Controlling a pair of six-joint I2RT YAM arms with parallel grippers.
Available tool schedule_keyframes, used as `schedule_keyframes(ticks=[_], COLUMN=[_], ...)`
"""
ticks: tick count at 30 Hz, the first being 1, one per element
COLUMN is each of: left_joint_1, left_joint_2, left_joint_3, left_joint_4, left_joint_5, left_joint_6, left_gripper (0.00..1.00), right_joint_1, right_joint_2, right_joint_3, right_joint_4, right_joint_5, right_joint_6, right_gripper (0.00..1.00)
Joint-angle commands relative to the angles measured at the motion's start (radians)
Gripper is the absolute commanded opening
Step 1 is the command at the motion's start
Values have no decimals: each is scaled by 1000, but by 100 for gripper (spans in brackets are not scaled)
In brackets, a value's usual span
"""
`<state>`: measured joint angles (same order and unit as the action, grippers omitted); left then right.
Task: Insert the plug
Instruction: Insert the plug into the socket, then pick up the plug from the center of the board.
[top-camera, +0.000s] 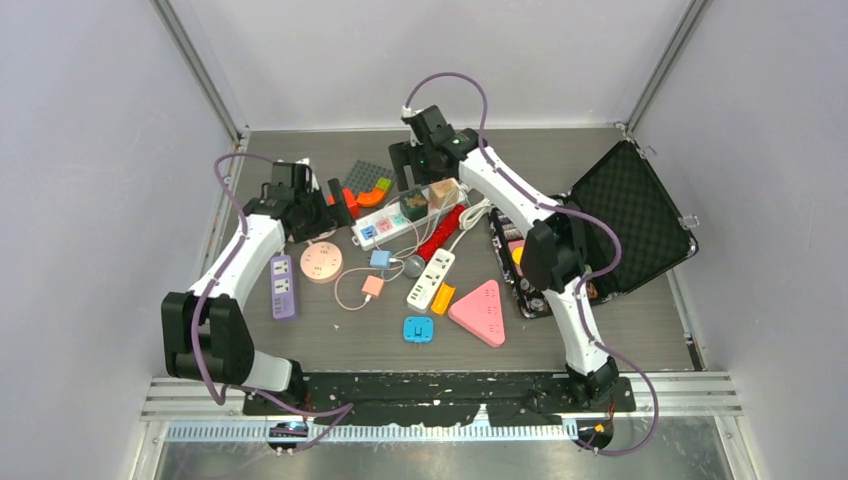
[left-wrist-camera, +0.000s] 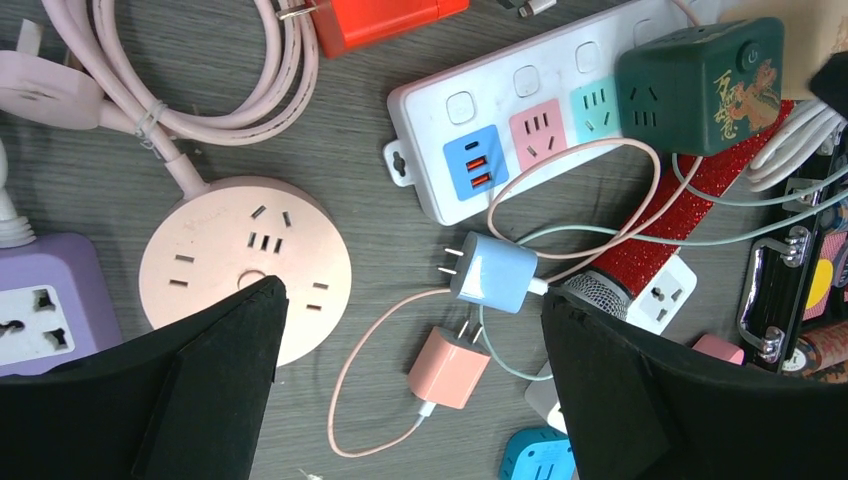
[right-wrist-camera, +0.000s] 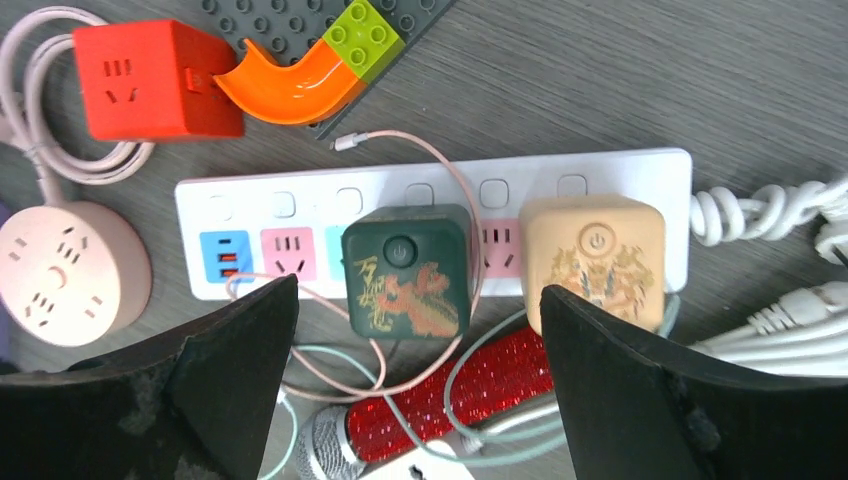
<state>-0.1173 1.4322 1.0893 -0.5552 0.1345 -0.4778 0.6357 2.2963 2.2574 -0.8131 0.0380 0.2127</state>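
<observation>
A light blue charger plug (left-wrist-camera: 497, 272) and a salmon charger plug (left-wrist-camera: 448, 367) lie loose on the table, prongs free, with thin cables trailing; both also show in the top view, blue (top-camera: 380, 259) and salmon (top-camera: 372, 286). A long white power strip (left-wrist-camera: 500, 130) with coloured sockets carries a dark green cube adapter (right-wrist-camera: 405, 270) and a beige cube adapter (right-wrist-camera: 592, 255). My left gripper (left-wrist-camera: 412, 295) is open and empty, hovering above the two plugs. My right gripper (right-wrist-camera: 420, 290) is open and empty above the green cube and the strip (right-wrist-camera: 300, 205).
A round pink socket (top-camera: 321, 263), a purple strip (top-camera: 283, 286), a red glitter microphone (top-camera: 440, 232), a small white strip (top-camera: 430, 280), a pink triangular socket (top-camera: 480, 312) and a blue cube (top-camera: 417, 329) crowd the middle. A red cube (right-wrist-camera: 155, 80) is at the back, an open black case (top-camera: 625, 215) on the right.
</observation>
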Motion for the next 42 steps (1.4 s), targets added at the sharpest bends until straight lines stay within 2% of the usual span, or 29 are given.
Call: schedule_keyframes(ticks=[1, 7, 12, 14, 16, 21, 26, 29, 32, 35, 38, 42], left_joint_1=[5, 4, 1, -10, -31, -112, -217, -278, -351, -441, -511, -614], left_joint_2=[-59, -108, -160, -180, -195, -233, -275, -292, -321, -360, -377, -362], left_joint_3=[0, -55, -135, -168, -191, -262, -346, -400, -436, -481, -499, -492], left_joint_4=[-10, 33, 85, 115, 132, 168, 233, 249, 227, 224, 221, 212], left_joint_5=[-14, 81, 151, 180, 189, 188, 168, 137, 92, -29, -99, -218], left_joint_6=[25, 9, -4, -8, -9, -28, -43, -40, -53, -62, -100, -152], left_gripper=[94, 88, 82, 80, 80, 80, 80, 80, 80, 82, 86, 92], right_joint_1=[0, 4, 12, 15, 17, 27, 70, 128, 158, 175, 177, 176], right_joint_2=[-171, -414, -612, -679, -733, -811, -850, -854, -852, -883, -907, -928], right_joint_3=[-94, -400, -639, -738, -858, -1010, -1184, -1257, -1287, -1333, -1339, -1337], right_joint_4=[81, 214, 253, 273, 290, 283, 376, 424, 415, 432, 391, 351], right_joint_5=[-23, -22, 65, 76, 65, -3, -148, -183, -130, -21, 73, 173], right_joint_6=[-8, 57, 165, 205, 229, 207, 93, 55, 79, 103, 85, 62], right_gripper=[93, 80, 65, 63, 63, 69, 71, 72, 71, 72, 80, 85])
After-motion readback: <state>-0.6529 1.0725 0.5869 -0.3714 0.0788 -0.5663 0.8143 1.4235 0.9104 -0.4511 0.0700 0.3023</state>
